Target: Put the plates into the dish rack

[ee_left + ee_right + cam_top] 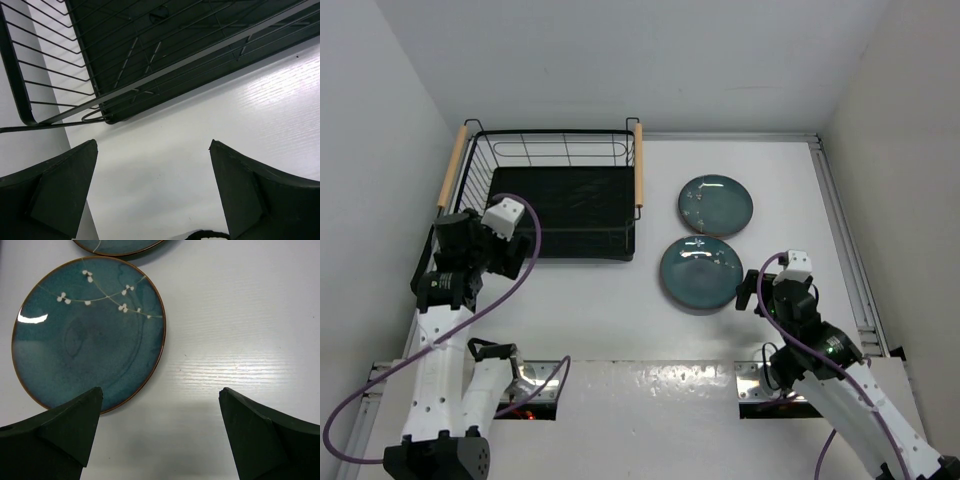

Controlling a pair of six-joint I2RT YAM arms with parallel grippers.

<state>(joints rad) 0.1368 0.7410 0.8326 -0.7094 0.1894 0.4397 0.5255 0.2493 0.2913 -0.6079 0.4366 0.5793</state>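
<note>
Two teal plates lie flat on the white table (775,180), both to the right of the dish rack (560,205) and outside it. The farther plate (716,205) sits just beside the rack's right wooden handle (639,165). The nearer plate (701,274) lies off the rack's near right corner and looks slightly larger. Their rims meet or nearly meet; I cannot tell which. In the right wrist view the nearer plate (87,335) shows a thin brown rim and small white blossoms on a pale line, and a sliver of the farther plate (120,246) shows at the top edge.

The rack is a black wire basket on a black tray, with a second wooden handle (453,165) on its left side.

The right gripper (161,390) hangs right of the rack, at the nearer plate's near right edge. Its fingers are spread wide, one over the plate's rim and the other over bare table, gripping nothing.

The left gripper (152,146) is at the rack's near left corner, outside the wire wall. Its fingers are also spread wide over the table, clear of the wires.
</note>
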